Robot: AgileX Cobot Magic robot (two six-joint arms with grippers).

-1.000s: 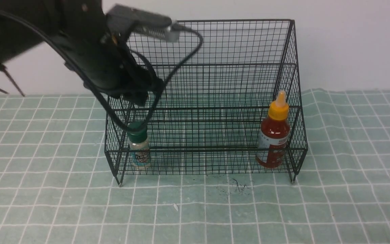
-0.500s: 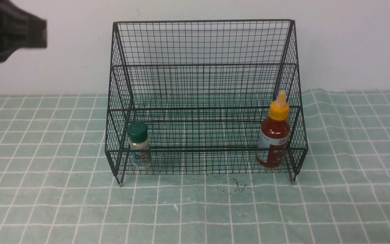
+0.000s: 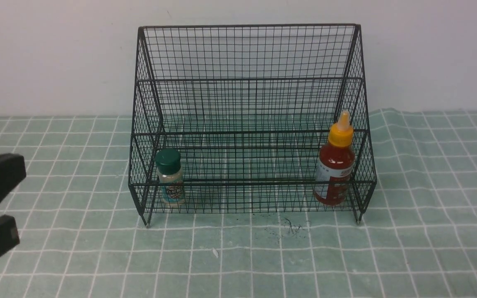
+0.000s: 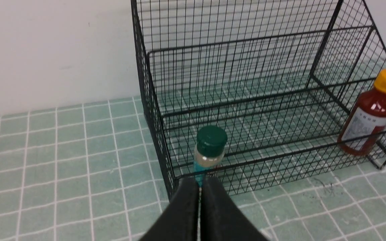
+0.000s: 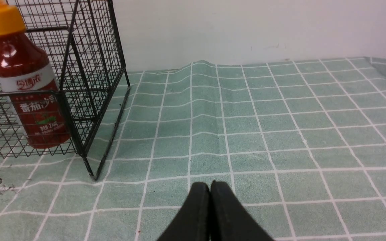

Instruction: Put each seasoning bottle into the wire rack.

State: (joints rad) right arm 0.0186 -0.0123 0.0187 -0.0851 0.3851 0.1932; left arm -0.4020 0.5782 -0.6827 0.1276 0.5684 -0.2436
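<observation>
shaker [image 4: 211, 142] in rack [image 4: 155, 100] | beyond left hand [image 4: 199, 189], apparently apart

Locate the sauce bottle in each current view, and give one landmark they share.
Front view: right of centre, inside the rack's right end, the sauce bottle.
Left wrist view: near the picture's right edge.
Right wrist view: at the picture's left edge, its top cut off.
Shared landmark: the wire rack, whose end wall stands close by the bottle in all three.

Grn tablecloth [image 3: 251, 256] w/ wht grid, pale wall [image 3: 56, 62] behind.
</observation>
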